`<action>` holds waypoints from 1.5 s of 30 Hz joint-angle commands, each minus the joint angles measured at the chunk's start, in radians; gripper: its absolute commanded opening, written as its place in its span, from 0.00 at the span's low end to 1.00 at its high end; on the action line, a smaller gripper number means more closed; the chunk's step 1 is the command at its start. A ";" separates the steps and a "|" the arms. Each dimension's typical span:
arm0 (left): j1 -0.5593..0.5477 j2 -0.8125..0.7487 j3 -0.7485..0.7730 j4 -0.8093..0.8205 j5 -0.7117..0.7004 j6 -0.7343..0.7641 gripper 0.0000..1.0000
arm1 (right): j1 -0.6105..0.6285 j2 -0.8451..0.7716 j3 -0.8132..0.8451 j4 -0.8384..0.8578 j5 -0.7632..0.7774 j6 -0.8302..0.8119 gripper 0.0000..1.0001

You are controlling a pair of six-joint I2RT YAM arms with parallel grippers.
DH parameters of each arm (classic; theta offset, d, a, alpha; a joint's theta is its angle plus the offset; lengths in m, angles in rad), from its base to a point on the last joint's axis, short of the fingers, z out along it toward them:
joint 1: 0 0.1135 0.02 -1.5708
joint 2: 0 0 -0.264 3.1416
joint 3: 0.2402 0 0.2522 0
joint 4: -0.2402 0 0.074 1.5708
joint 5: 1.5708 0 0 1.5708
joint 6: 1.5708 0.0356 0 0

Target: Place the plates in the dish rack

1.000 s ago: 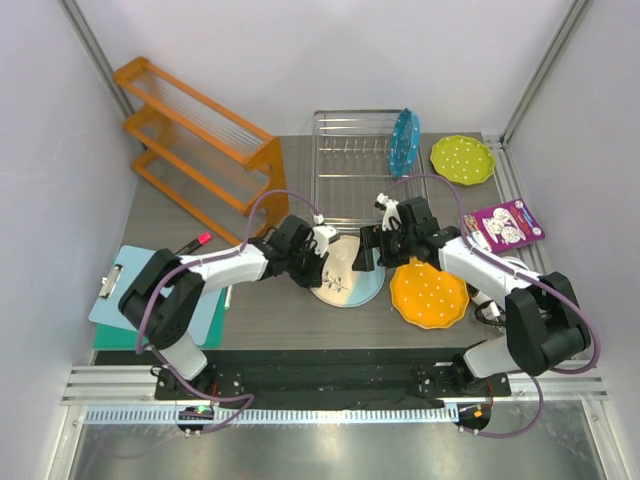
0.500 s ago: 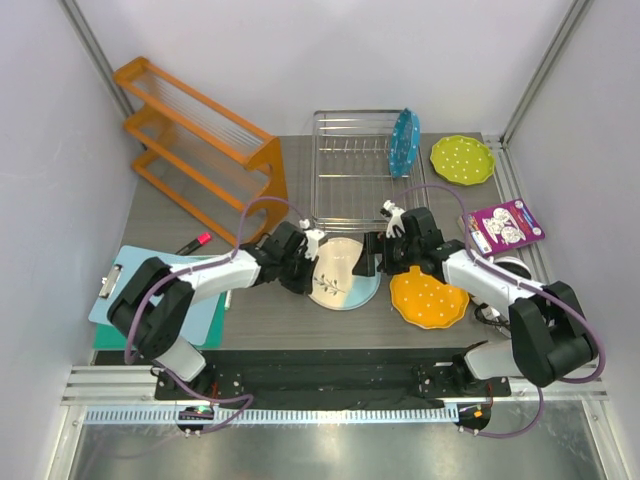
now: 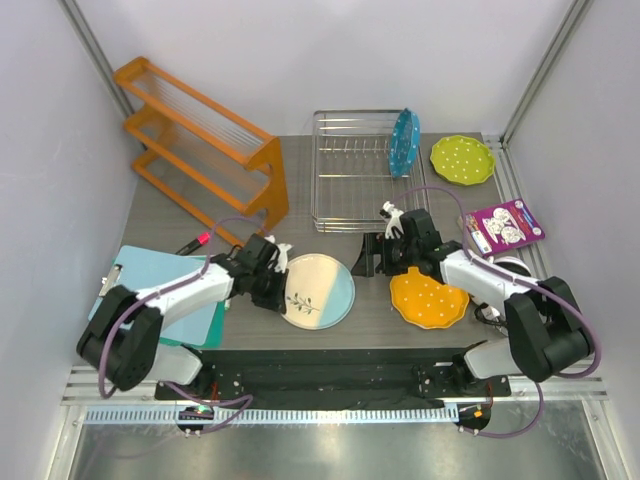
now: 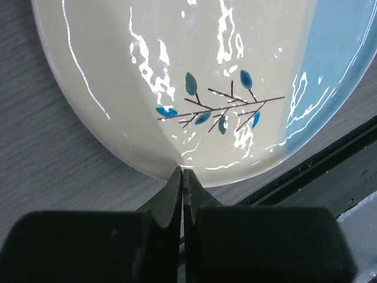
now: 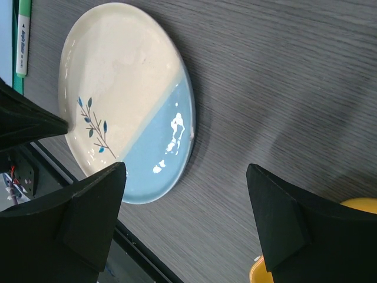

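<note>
Has the left arm (image 3: pixel 200 283) stretched low over the grey wood-grain bench (image 3: pixel 370 320), jaws pressed together, tips meeting the rim of the glossy round cream-and-blue plate (image 4: pixel 177 71) lying flat near the front edge. Has the right arm (image 3: pixel 470 275) bent inward, jaws spread wide above the bench beside the scalloped orange plate (image 3: pixel 428 298).

Left pincer (image 4: pixel 182 173) seemingly pinched closed; right pincer (image 5: pixel 185 171) spread.

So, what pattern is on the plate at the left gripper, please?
The plate is cream and light blue, leaf sprig; left wrist view.
</note>
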 commanded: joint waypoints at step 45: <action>0.150 -0.114 -0.240 0.214 0.026 -0.371 0.00 | 0.118 0.332 -0.074 0.596 -0.511 0.312 0.78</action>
